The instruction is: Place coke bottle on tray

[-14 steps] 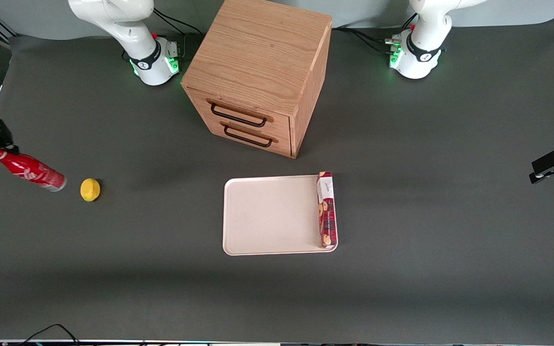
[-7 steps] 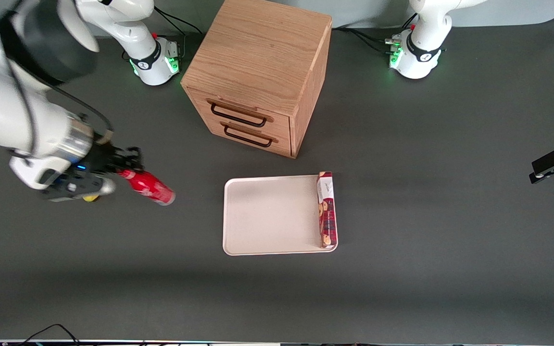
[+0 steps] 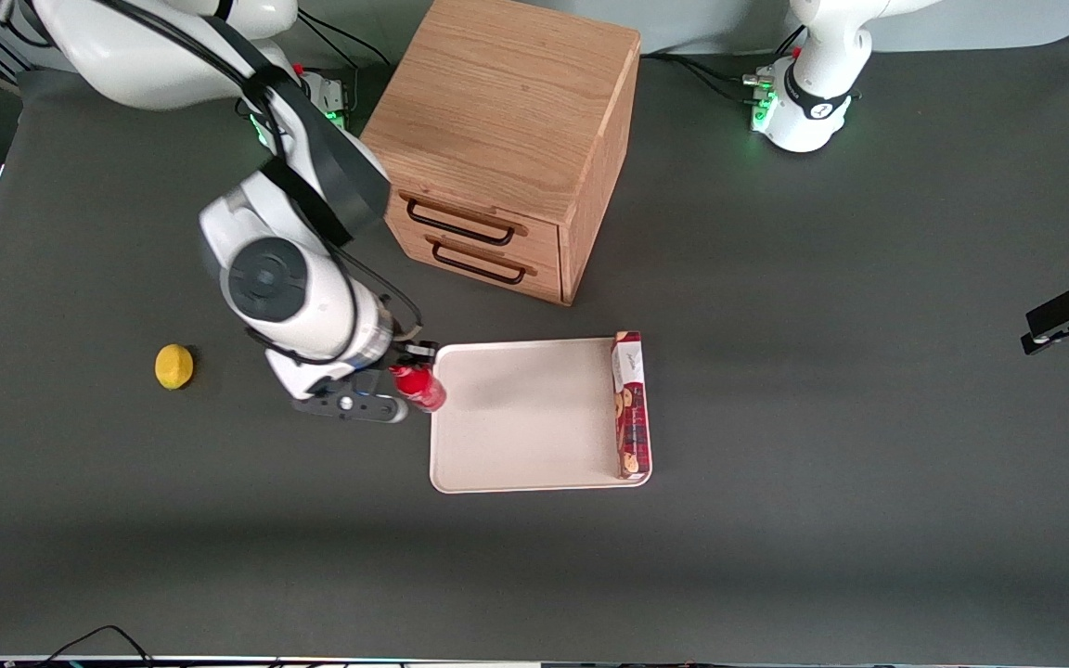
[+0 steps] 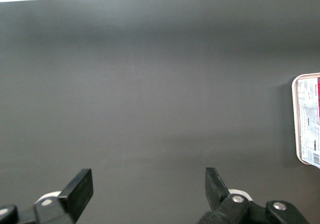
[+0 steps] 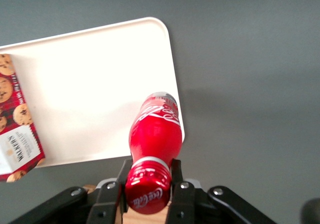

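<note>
Red and slim, the coke bottle (image 5: 155,130) hangs upright in the air, clamped at the neck just under its cap by the right arm's gripper (image 5: 148,175), its silvery base poised over the rim of the cream tray (image 3: 507,417) at the edge toward the working arm's end of the table. The carry appears to be nearly done: the next move would call for a short travel inward over the bare tray floor, a descent until the base rests flat, then a release. A long red biscuit box (image 3: 629,404) lies along the tray's edge toward the parked arm's end, well apart from the bottle. Half a second earlier the bottle was tilted and short of the tray; a second earlier it hung beside the lemon (image 3: 173,366).
</note>
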`<state>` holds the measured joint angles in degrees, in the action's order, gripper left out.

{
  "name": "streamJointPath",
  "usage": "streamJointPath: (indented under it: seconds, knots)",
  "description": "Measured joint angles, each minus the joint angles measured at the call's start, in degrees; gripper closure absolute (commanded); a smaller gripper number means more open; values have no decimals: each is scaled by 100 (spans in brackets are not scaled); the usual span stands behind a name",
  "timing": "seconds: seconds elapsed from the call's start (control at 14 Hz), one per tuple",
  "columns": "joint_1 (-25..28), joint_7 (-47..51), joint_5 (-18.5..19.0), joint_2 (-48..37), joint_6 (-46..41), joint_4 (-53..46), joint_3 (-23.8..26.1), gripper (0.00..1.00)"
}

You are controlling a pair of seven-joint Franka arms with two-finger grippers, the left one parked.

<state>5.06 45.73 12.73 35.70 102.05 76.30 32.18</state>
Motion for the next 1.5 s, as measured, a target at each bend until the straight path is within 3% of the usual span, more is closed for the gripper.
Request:
streamJointPath:
  seconds: [0.43, 0.57, 0.64, 0.71, 0.79, 0.86, 1.21, 1.5]
  knots:
    - [66, 169, 129, 598, 366, -70, 20, 99]
    - [66, 172, 241, 711, 373, -74, 21, 94]
    - [66, 173, 306, 751, 376, -75, 21, 81]
    - [66, 174, 334, 786, 385, -77, 21, 56]
    - [66, 175, 343, 817, 406, -79, 21, 15]
    - [66, 177, 345, 832, 446, -81, 21, 0]
    - [57, 178, 481, 654, 464, -366, 69, 0]
    - [-185, -110, 539, -531, -428, -595, 40, 0]
